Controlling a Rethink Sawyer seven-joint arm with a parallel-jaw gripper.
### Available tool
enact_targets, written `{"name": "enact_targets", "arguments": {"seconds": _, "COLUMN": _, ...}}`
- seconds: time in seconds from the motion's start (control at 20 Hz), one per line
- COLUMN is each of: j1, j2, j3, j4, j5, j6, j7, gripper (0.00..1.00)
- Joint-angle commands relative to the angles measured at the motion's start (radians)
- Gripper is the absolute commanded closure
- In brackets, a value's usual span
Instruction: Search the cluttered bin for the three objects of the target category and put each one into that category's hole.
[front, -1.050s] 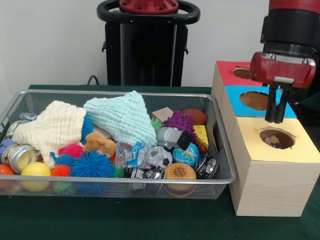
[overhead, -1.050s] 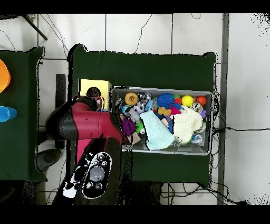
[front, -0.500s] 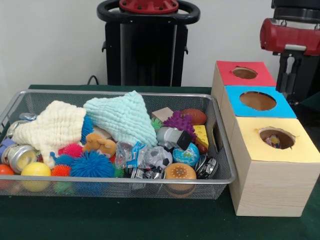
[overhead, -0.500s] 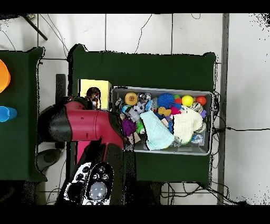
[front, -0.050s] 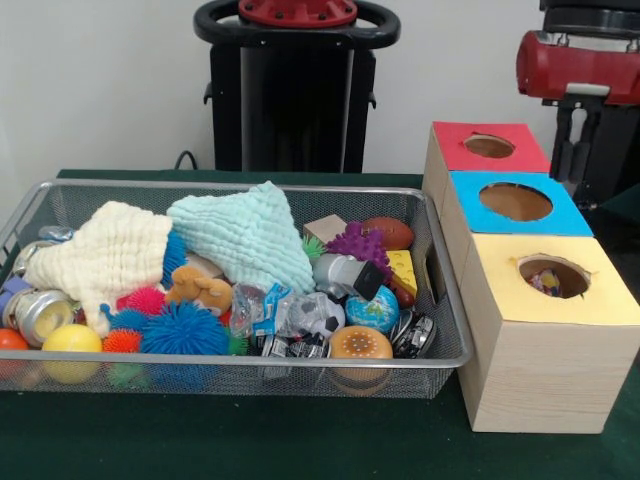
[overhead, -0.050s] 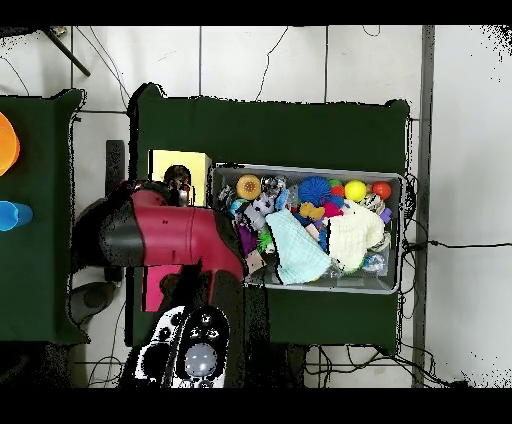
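The gripper (front, -0.050s: 578, 150) hangs high at the front view's upper right, to the right of the red box (front, -0.050s: 487, 148), its black jaws close together with only a thin gap and nothing between them. A second ago it stood low over the blue box (front, -0.050s: 515, 203); it has since risen and drawn back, with barely any shift in the last half second.

The arm's top is cut off by the frame edge. In the overhead view the red arm (overhead, -0.050s: 170, 237) covers most of the red and blue boxes, and the jaws cannot be made out there. The yellow box (front, -0.050s: 552, 280) and part of the red box show beside it.

Small colourful bits lie in the yellow box's hole (front, -0.050s: 551, 276), at about 6 o'clock from the jaws; what they are is hard to tell.

The wire bin (front, -0.050s: 440, 290) sits on the green surface (front, -0.050s: 300, 440) at about 8 o'clock from the jaws, well apart. Two cloths, cream (front, -0.050s: 105, 255) and mint (front, -0.050s: 245, 235), bury part of the clutter. Spiky balls (front, -0.050s: 185, 330), a plush toy (front, -0.050s: 200, 288), a purple toy (front, -0.050s: 358, 243) and a small globe (front, -0.050s: 375, 310) show beside them.
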Motion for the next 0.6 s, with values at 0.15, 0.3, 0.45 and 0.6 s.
{"name": "enact_targets", "arguments": {"seconds": 0.15, "j1": -0.197, "j2": -0.016, "j3": 0.187, "j4": 0.149, "j5": -0.058, "j6": 0.112, "j7": -0.091, "gripper": 1.00}}
{"name": "enact_targets", "arguments": {"seconds": 0.3, "j1": -0.229, "j2": -0.024, "j3": 0.206, "j4": 0.154, "j5": -0.082, "j6": 0.128, "j7": -0.105, "gripper": 1.00}}
{"name": "enact_targets", "arguments": {"seconds": 0.45, "j1": -0.239, "j2": -0.028, "j3": 0.204, "j4": 0.151, "j5": -0.104, "j6": 0.142, "j7": -0.087, "gripper": 1.00}}
{"name": "enact_targets", "arguments": {"seconds": 0.6, "j1": -0.244, "j2": -0.033, "j3": 0.205, "j4": 0.157, "j5": -0.116, "j6": 0.158, "j7": -0.057, "gripper": 1.00}}
